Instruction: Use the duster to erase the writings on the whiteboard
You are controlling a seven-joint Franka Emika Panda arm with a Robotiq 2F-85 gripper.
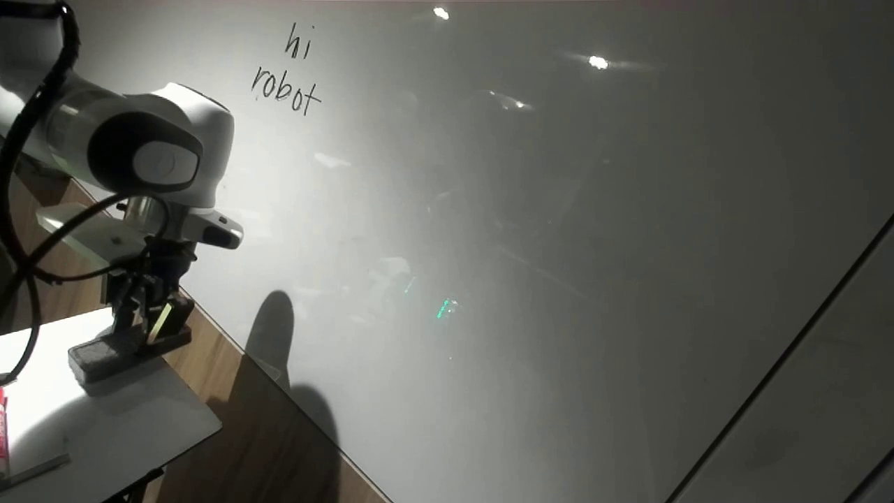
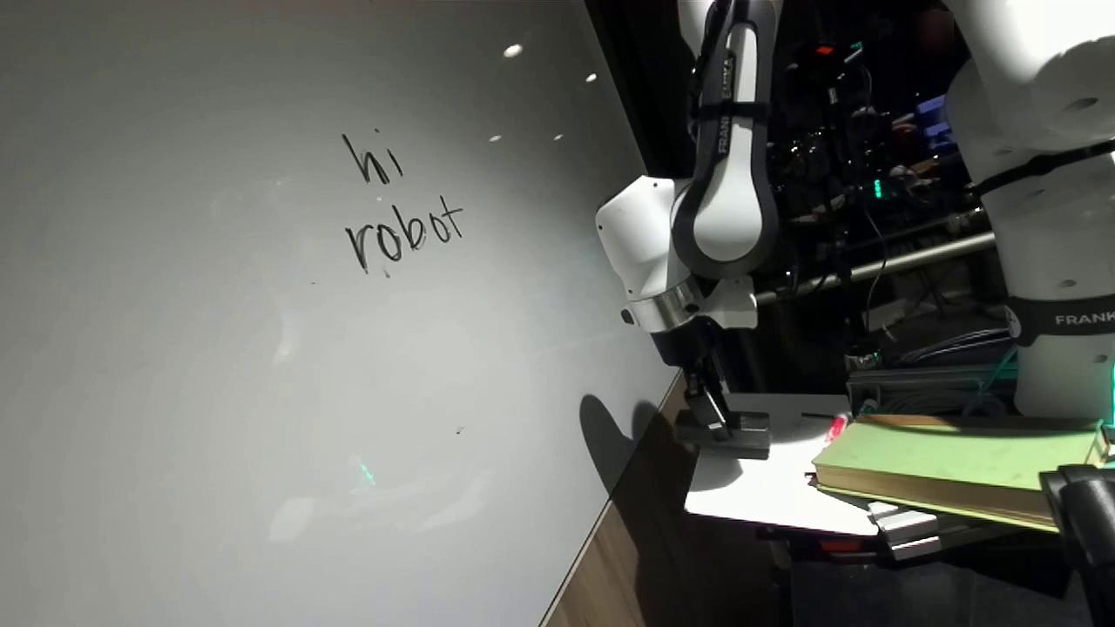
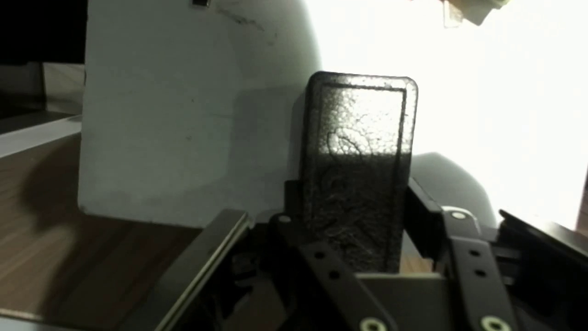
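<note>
The whiteboard (image 1: 559, 279) fills most of an exterior view. At lower left, the gripper (image 1: 147, 334) pinches the duster (image 1: 105, 358); I'd call the pickup done. The writings (image 1: 285, 85), upper left, stand whole, so all the wiping remains.

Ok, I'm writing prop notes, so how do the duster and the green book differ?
The duster is dark grey, whereas the green book is light green on top. In an exterior view, the duster looks much smaller than the green book. The duster is clamped in the gripper; the green book lies flat, free of it. Both are roughly rectangular blocks.
</note>
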